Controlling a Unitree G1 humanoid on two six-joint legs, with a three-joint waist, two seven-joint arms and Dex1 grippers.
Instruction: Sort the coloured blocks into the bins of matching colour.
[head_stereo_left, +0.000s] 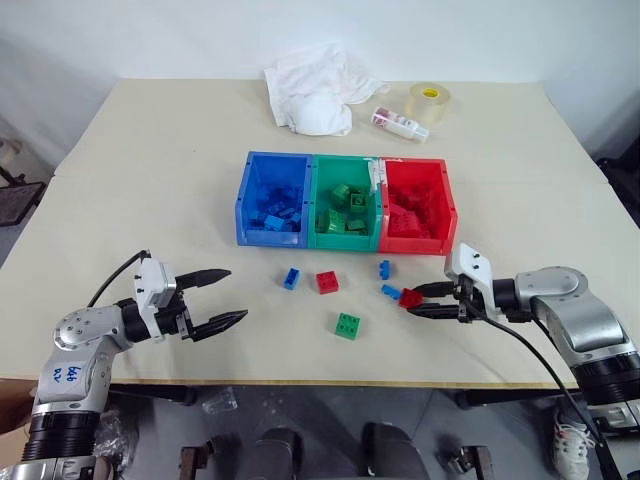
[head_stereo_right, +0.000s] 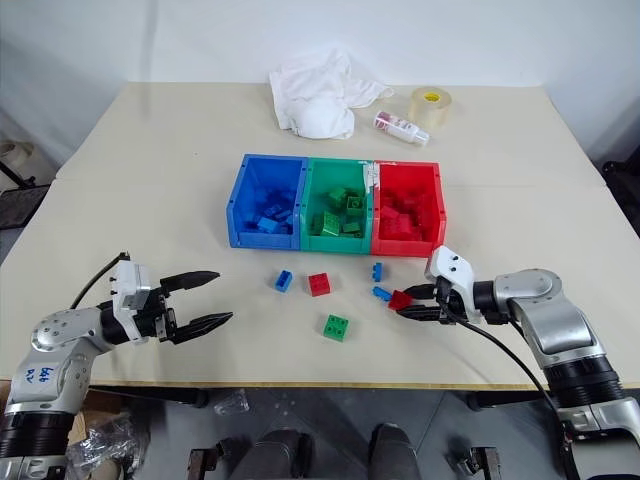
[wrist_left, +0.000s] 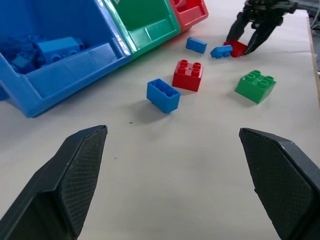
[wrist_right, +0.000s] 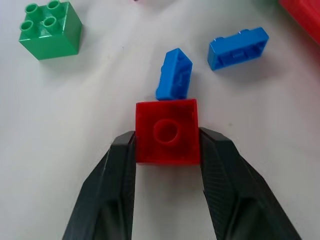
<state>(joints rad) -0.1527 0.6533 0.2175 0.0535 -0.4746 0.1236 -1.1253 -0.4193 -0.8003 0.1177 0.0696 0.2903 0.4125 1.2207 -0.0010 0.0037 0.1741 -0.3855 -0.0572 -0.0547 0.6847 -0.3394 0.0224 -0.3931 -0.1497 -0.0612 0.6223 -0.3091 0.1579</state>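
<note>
My right gripper (wrist_right: 167, 142) is shut on a red block (wrist_right: 167, 131) that rests upside down on the table, its fingers (wrist_right: 112, 170) pressed against two opposite sides. This block (head_stereo_left: 410, 297) lies in front of the red bin (head_stereo_left: 446, 205). A small blue block (wrist_right: 174, 74) touches its far edge, and another blue block (head_stereo_left: 384, 268) lies just beyond. A blue block (head_stereo_left: 291, 278), a red block (head_stereo_left: 327, 282) and a green block (head_stereo_left: 347, 325) lie loose in front of the joined blue bin (head_stereo_left: 243, 200) and green bin (head_stereo_left: 345, 159). All three bins hold matching blocks. My left gripper (head_stereo_left: 236, 294) hovers open at the near left.
A crumpled white cloth (head_stereo_left: 312, 95), a roll of clear tape (head_stereo_left: 429, 100) and a small bottle (head_stereo_left: 400, 124) lie behind the bins at the far side of the beige table (head_stereo_left: 150, 180). The table's front edge runs just below both grippers.
</note>
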